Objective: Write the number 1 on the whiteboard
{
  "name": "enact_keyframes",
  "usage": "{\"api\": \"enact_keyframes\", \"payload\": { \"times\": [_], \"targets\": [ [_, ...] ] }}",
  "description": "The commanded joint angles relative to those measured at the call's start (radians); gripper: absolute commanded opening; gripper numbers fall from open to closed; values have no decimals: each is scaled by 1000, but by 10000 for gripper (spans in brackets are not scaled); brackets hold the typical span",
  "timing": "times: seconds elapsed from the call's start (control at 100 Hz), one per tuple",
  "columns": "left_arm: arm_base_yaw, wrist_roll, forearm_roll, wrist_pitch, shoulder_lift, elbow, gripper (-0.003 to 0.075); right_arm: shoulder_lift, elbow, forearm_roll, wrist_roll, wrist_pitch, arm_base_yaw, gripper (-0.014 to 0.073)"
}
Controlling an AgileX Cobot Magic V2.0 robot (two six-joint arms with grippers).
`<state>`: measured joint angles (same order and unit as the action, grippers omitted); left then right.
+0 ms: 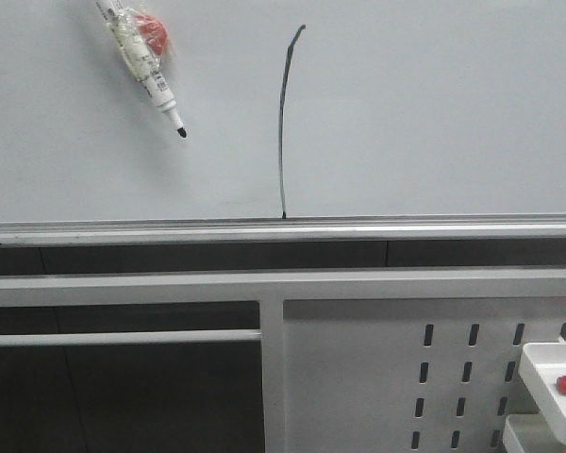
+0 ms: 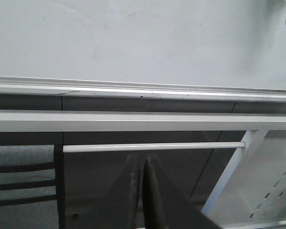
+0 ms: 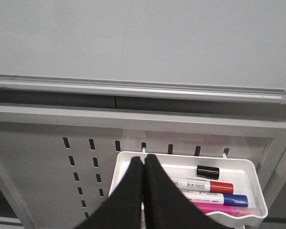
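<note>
The number 1 (image 1: 283,123) is a thin black stroke, tall and slightly curved, running down the whiteboard (image 1: 434,104) to its silver rail (image 1: 283,229). A white marker (image 1: 149,66) with a black tip, wrapped in clear tape with a red piece, hangs tilted against the board at the upper left, with nothing seen holding it. Neither gripper shows in the front view. My left gripper (image 2: 143,160) is shut and empty, below the rail. My right gripper (image 3: 143,160) is shut and empty, in front of a white tray (image 3: 181,157).
The tray holds a black cap (image 3: 208,171) and red (image 3: 205,185), blue (image 3: 219,198) and pink (image 3: 229,210) markers. It hangs on a perforated white panel (image 1: 358,377) at the lower right. A white horizontal bar (image 2: 152,147) crosses the dark opening at the lower left.
</note>
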<state>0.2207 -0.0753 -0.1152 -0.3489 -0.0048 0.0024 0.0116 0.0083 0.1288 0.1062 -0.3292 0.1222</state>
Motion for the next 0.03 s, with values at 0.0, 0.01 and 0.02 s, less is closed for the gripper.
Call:
{"api": "enact_keyframes", "payload": {
  "times": [0.0, 0.01, 0.02],
  "targets": [
    [-2, -9, -6, 36, -23, 36, -20, 17, 12, 14, -6, 24, -5, -57],
    [-2, -9, -6, 36, -23, 36, -20, 17, 12, 14, -6, 24, -5, -57],
    [-2, -9, -6, 36, -23, 36, -20, 17, 12, 14, -6, 24, -5, -57]
  ]
}}
